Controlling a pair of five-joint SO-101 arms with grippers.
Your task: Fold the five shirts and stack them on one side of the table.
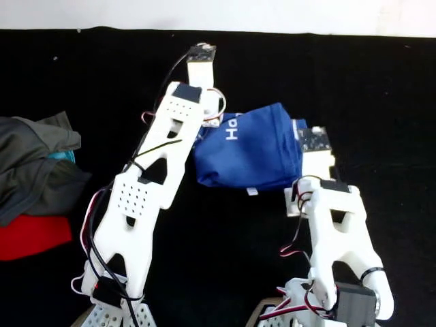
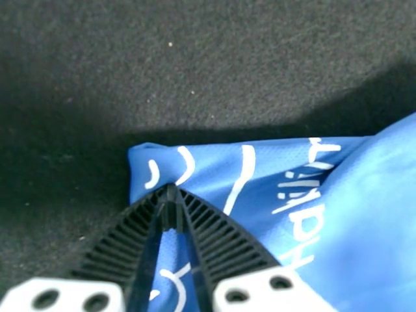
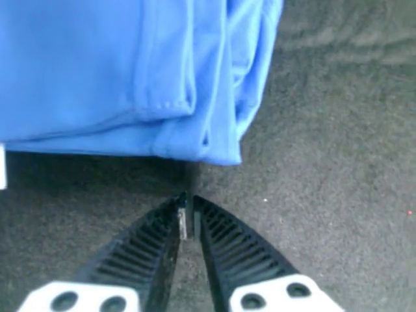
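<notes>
- left jaws clamped on blue shirt [image 1: 252,146] corner
- right jaws closed, empty, just beside its hem
- clothes pile [image 1: 34,180] at counter [image 1: 381,88] edge, well apart

The high view is brightly and evenly lit: the wall strip [image 1: 272,13] at 12 o'clock glares white, while the black table [image 1: 381,88] stays dull. In both wrist views the blue shirt [image 2: 338,214] casts a soft dark shadow along its edge.
</notes>
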